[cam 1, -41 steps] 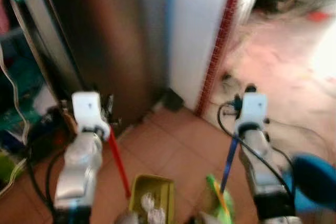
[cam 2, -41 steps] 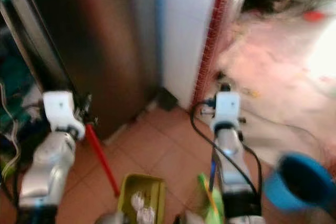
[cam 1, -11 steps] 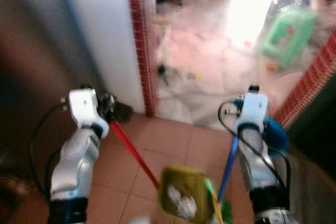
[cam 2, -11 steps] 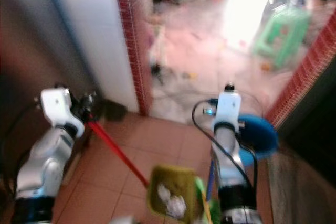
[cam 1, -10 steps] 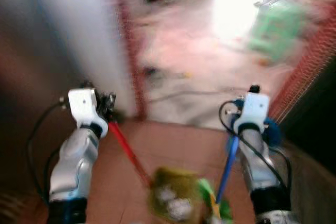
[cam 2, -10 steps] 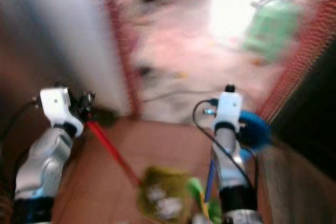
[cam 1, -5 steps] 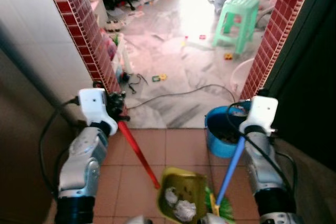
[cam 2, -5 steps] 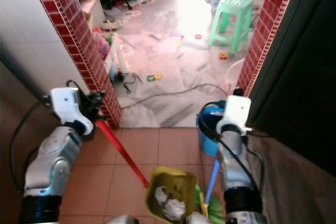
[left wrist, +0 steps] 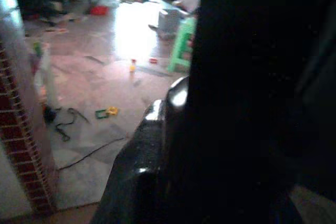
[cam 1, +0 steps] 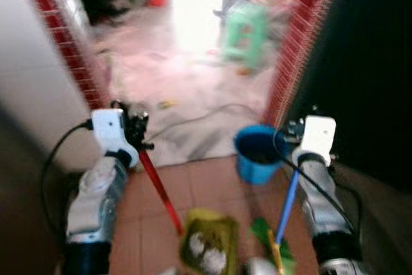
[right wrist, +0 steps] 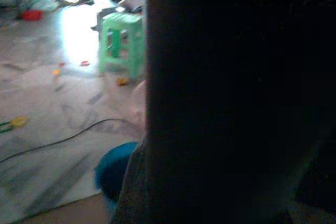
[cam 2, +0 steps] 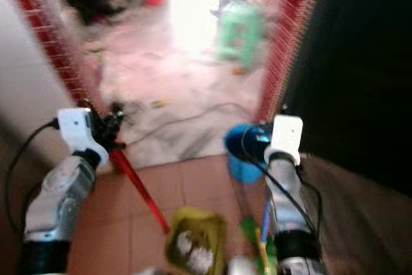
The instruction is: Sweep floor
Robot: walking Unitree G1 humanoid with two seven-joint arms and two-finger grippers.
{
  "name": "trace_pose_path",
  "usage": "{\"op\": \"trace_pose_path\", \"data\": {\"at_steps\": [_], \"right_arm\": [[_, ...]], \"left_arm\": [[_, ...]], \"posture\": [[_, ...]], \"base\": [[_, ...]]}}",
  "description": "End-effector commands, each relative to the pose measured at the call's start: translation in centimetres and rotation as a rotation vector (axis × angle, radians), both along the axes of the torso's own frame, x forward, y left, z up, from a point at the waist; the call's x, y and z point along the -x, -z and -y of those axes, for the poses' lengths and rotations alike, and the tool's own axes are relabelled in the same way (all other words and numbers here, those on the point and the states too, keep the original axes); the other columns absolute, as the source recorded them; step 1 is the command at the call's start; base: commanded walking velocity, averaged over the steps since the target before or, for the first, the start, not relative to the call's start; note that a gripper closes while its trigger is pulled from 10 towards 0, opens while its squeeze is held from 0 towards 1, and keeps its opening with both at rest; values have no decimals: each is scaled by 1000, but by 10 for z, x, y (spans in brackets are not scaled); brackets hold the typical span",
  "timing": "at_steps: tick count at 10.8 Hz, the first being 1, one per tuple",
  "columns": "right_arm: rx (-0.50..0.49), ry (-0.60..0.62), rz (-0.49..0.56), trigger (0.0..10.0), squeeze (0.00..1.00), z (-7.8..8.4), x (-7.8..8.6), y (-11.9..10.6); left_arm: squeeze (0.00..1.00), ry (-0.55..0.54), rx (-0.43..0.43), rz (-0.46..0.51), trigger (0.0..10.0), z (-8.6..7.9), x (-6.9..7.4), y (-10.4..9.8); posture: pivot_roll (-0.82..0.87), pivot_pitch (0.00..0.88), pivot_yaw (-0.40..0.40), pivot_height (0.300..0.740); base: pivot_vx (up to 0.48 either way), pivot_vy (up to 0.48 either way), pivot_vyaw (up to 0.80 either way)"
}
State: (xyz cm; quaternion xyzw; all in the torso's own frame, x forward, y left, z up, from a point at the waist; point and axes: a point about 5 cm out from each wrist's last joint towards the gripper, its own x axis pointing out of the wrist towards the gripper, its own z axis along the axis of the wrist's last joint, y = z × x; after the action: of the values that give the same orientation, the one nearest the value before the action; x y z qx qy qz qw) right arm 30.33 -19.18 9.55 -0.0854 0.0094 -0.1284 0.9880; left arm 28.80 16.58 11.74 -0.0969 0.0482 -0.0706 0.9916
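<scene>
Terracotta tiles [cam 1: 206,185] lie under us, and beyond the red brick doorway a pale marble floor [cam 1: 187,88] runs far ahead, with a green stool [cam 1: 243,25] at the far end and a loose cable [cam 1: 212,115] across it. Near us on the right stands a blue bucket [cam 1: 257,154].

Our left gripper [cam 1: 137,134] is clamped on the top of the dustpan's red handle [cam 1: 159,191]; the yellow-green dustpan [cam 1: 206,246] hangs low and near, between our arms, with crumpled white scraps in it. We judge it light and stiff, but apt to tip and spill, so a hold high on the handle with the pan kept level suits it.

Our right gripper [cam 1: 302,154] is at the top of the blue broom handle [cam 1: 286,205]; we cannot tell how its fingers stand. The green broom head [cam 1: 267,239] sits near, just right of the dustpan. We take the broom for light, with a stiff stick and soft bristles.
</scene>
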Motion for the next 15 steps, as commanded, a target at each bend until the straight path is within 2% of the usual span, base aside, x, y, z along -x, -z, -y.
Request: {"op": "trace_pose_path", "data": {"at_steps": [1,2,3,8,10,12,15], "right_arm": [[132,5,58,10000,0,7,-2,-14],[174,-10,105,10000,0,6,-5,-24],[169,-22,122,10000,0,4,-9,-29],[178,-23,133,10000,0,3,-8,-28],[133,-22,105,10000,0,2,-5,-20],[135,-6,32,10000,0,6,0,-5],[144,36,-24,10000,0,17,2,4]], "left_arm": [[0,13,6,42,10000,5,-3,-9],[0,11,9,42,10000,5,-3,-9],[0,15,9,43,10000,8,-2,-9],[0,-12,-49,71,10000,7,-1,-8],[0,-81,-66,89,10000,-2,-3,-11],[0,-137,-24,133,10000,-11,-8,-24],[0,-166,51,230,10000,-12,-17,-55]], "posture": [[-70,0,57,740],[-71,0,54,740],[-71,0,54,740],[-68,0,57,740],[-68,0,60,740],[-67,0,60,740],[-69,0,57,740]], "base": [[0,442,0],[0,277,0],[0,0,0],[0,0,0],[0,0,0],[0,0,0],[0,0,0]]}}
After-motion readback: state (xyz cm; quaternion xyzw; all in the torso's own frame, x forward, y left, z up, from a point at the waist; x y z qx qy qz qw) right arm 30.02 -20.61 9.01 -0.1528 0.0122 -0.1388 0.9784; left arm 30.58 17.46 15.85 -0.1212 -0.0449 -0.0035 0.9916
